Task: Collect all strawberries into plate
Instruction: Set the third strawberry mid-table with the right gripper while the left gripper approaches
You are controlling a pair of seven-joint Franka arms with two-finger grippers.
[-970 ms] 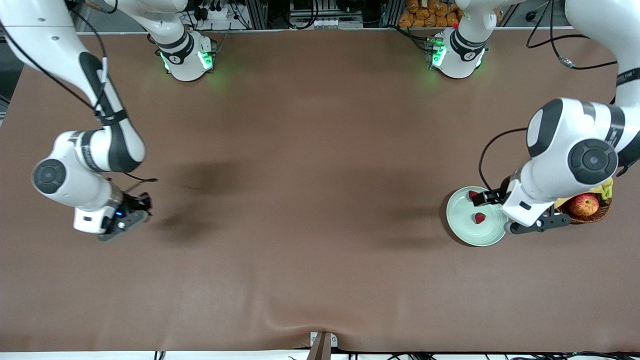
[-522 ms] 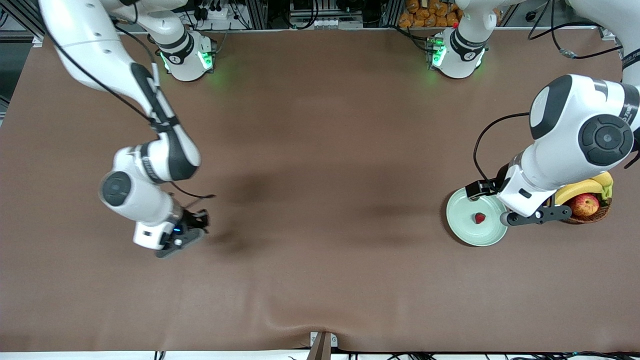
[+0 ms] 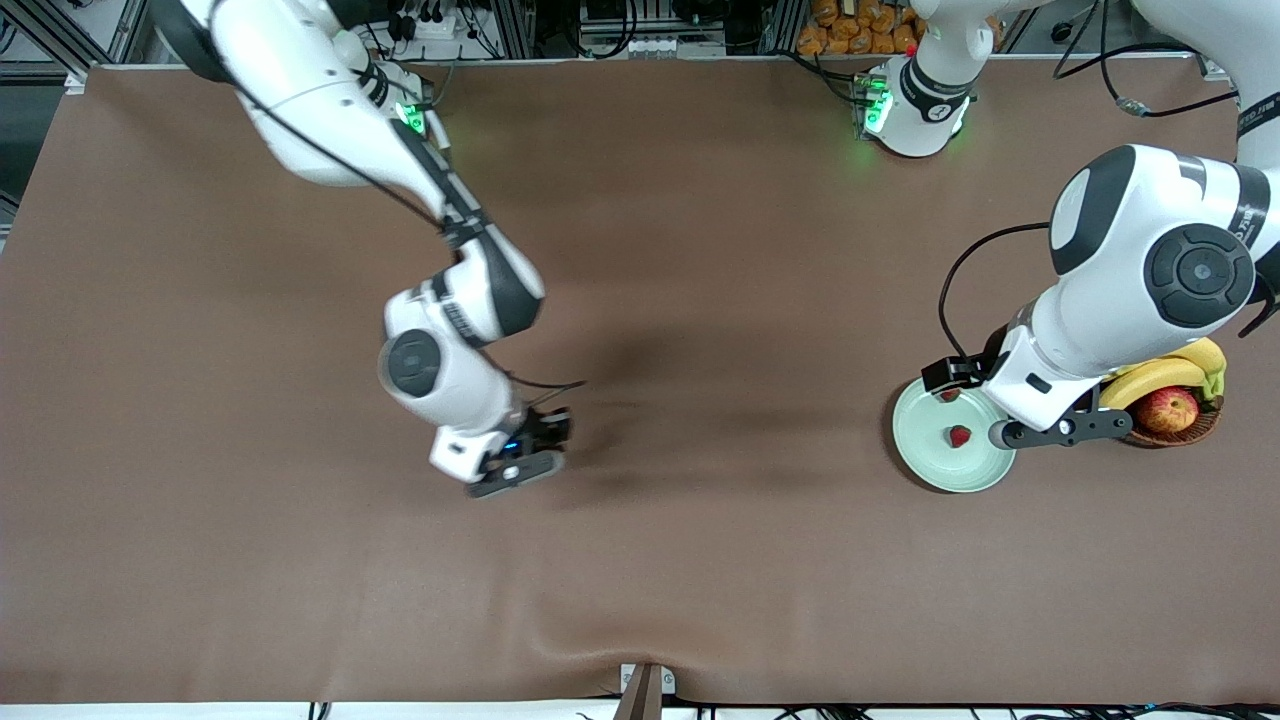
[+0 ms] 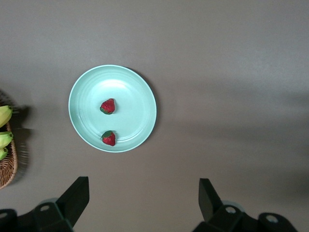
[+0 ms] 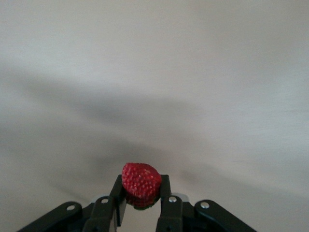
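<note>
The plate holds two strawberries; the spread, empty left claw hovers above, while the right claw pinches a third strawberry.

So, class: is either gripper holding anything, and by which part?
The right gripper pinches a small red strawberry by its lower sides, over bare table. The left gripper is open over the table, holding nothing.

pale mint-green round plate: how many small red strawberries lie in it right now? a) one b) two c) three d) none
b, the left wrist view shows two strawberries in the pale mint-green round plate; a third red strawberry is pinched in the right gripper over the bare brown table.
</note>
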